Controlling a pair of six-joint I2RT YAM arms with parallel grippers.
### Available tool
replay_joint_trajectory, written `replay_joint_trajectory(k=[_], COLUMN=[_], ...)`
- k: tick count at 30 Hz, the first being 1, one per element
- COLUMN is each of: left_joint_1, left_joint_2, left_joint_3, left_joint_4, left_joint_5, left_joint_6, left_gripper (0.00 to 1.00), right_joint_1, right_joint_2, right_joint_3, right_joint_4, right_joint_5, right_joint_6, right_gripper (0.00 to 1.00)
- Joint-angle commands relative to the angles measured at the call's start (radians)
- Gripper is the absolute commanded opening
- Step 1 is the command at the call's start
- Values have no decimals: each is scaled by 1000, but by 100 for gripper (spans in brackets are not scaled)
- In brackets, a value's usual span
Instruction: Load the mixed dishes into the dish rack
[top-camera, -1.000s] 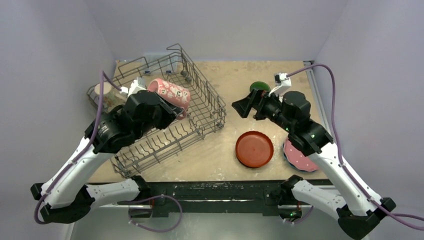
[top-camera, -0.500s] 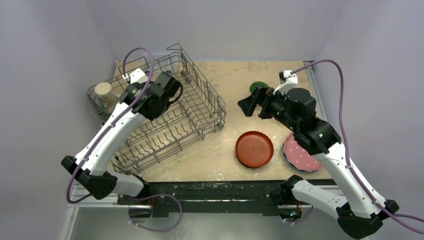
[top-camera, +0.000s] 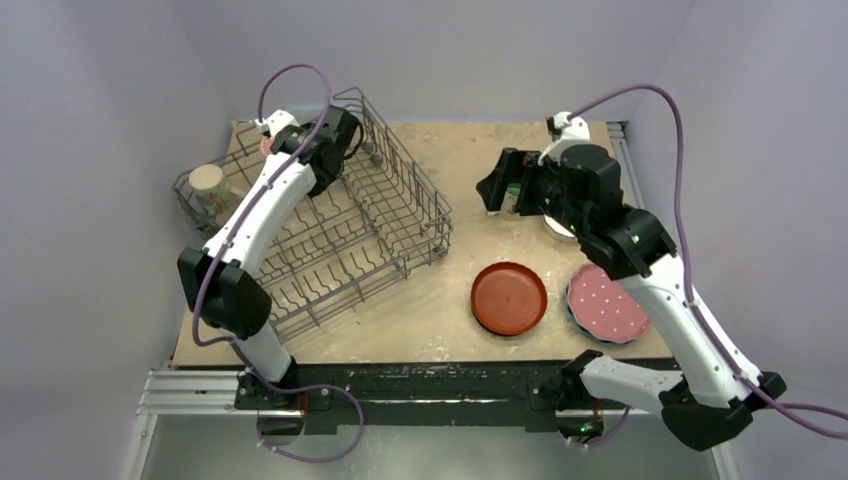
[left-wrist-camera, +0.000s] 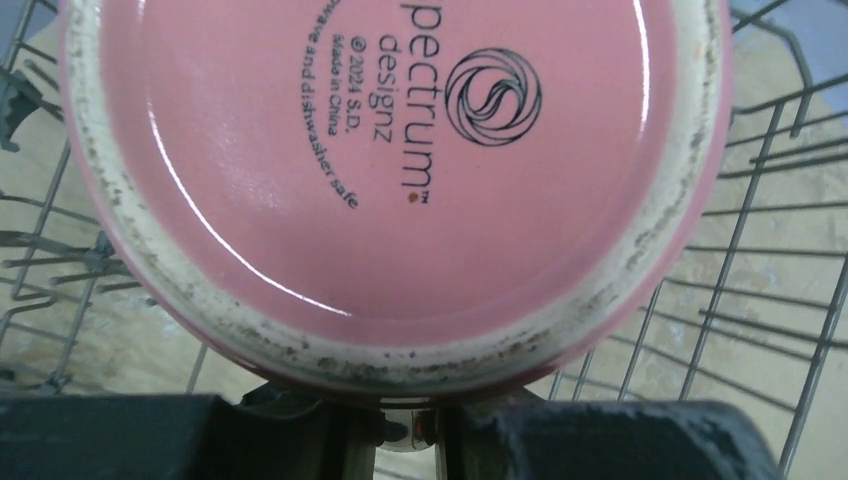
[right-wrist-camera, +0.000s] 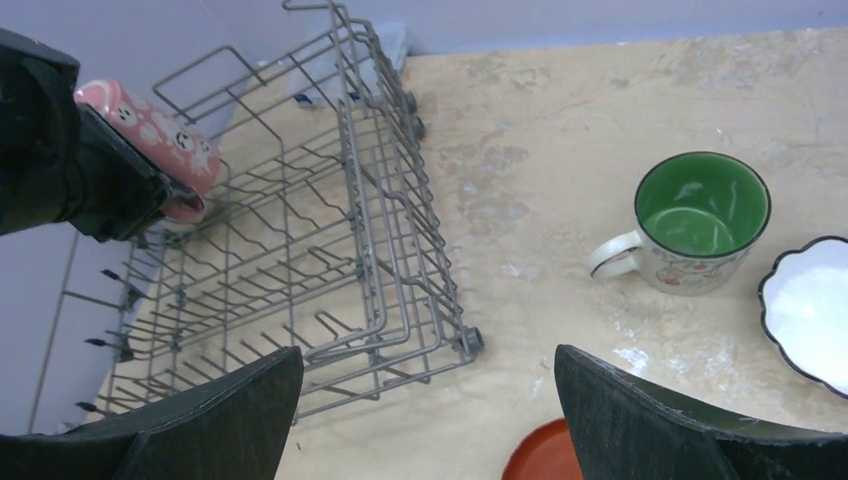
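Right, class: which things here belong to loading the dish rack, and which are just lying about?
Job: dish rack, pink mug, green-lined mug, white bowl, red-orange plate, pink dotted plate.
Lying about: purple cable, table.

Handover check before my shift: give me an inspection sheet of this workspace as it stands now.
Surface: tan table, scuffed and stained.
Job's things: dish rack, no plates in it; pink mug held at its far left corner; beige mug in its side basket; green-lined mug upright beside white fluted bowl; red-orange plate on table; pink dotted plate on blue plate.
Clutter: pale item behind rack, unclear.
Grippers: left gripper shut on pink mug; right gripper open, empty.
Cables: purple cables loop above both wrists.
Surroundings: plain lavender walls.
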Motion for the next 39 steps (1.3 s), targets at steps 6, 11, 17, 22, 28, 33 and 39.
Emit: replay_joint_trajectory(k=[6, 11, 17, 22, 28, 33, 39], left_joint_1=[105, 180, 240, 268, 301, 322, 354], left_joint_2=[178, 224, 255, 286, 310, 314, 317], left_joint_3=[209, 194, 155, 158, 143, 118, 84], left_joint_4=[131, 148, 235, 275, 300, 304, 307], left_joint_5=[-127, -92, -52, -18, 7, 14, 33], left_joint_6=[-91, -134, -134, -128, -147, -168, -190], left_gripper=[0, 0, 0, 0, 0, 0, 0], right_joint_1=[-51, -136, -166, -173, -183, -186, -190], right_joint_2=[207, 258, 322, 367, 398, 424, 437], right_joint_3=[162, 209, 246, 277, 293, 311, 318], right_joint_4=[-92, -131, -143, -167, -181, -188, -188], right_joint_5=[19, -42, -70, -81, -94, -106, -113], right_joint_6=[-92, -103, -103, -98, -87, -88, -91], right_gripper=[99, 99, 99, 99, 99, 99, 99])
